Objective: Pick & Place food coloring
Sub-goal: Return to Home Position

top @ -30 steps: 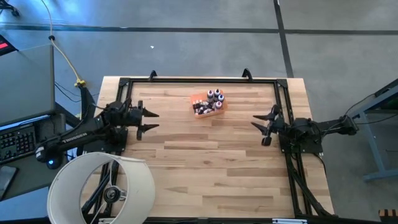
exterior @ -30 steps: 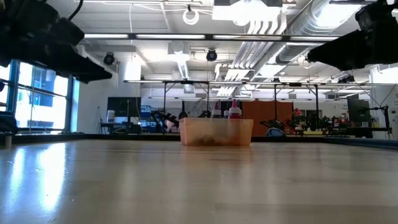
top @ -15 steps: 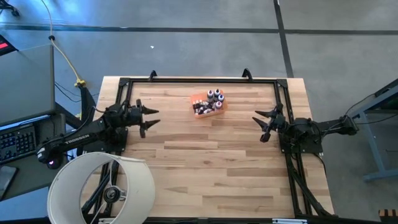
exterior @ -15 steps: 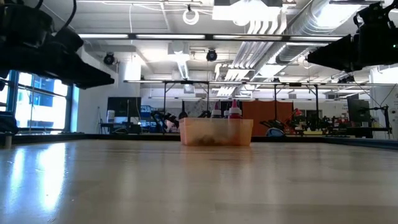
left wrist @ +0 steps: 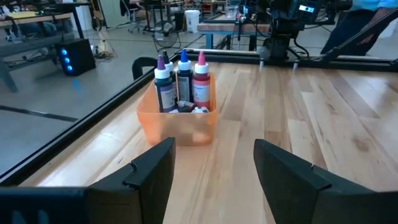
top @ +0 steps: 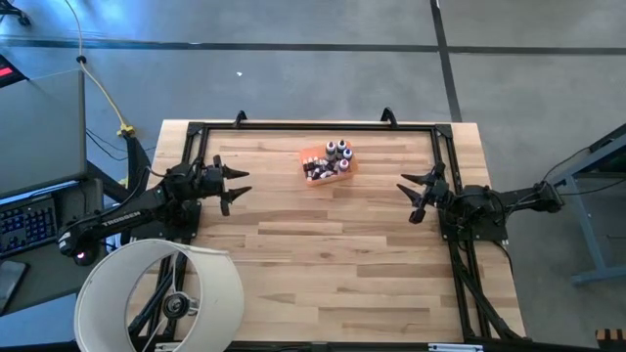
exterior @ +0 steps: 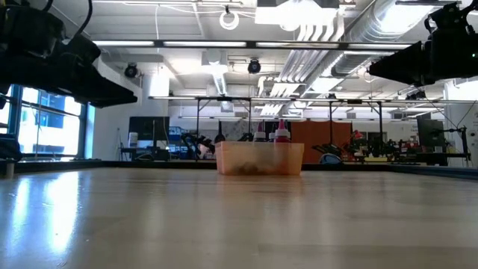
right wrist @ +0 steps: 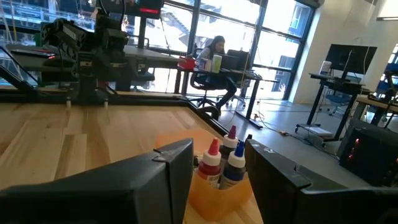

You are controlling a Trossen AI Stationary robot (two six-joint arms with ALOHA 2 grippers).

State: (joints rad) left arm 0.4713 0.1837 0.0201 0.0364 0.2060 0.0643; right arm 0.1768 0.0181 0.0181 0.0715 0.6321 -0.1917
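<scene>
Orange bin (top: 328, 166) holds four upright bottles (left wrist: 182, 78); left tool (top: 238, 186) and right tool (top: 409, 198) both spread apart, empty

Bright, even light pours from the ceiling strips (exterior: 187, 43) onto the bench (exterior: 239, 224), with hardly a shadow seen from above. Down low, window (exterior: 52, 127) glare sheens the bench's left side, and the arms (exterior: 60, 60) read as black silhouettes.

Food coloring (top: 336, 150) in bin (top: 348, 167) far centre, open tabletop (top: 323, 254) around
</scene>
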